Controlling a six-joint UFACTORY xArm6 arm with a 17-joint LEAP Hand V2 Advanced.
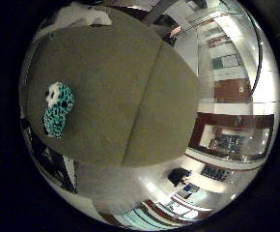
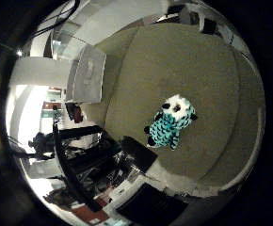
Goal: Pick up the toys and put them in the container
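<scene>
A teal and white spotted plush toy (image 2: 171,122) lies on the tan table (image 2: 165,66), near one edge. In the little finger side view the same toy (image 1: 57,106) lies near the table's edge (image 1: 130,87). A white open container (image 2: 88,72) stands at another edge of the table, away from the toy. My hand is above the table, some way from the toy, which looks small in each view.
Beyond the table's edge there are dark stands and equipment (image 2: 113,169) on the floor. The little finger side view shows room furniture and shelving (image 1: 227,135) past the table. A white thing (image 1: 82,14) lies at the table's far edge.
</scene>
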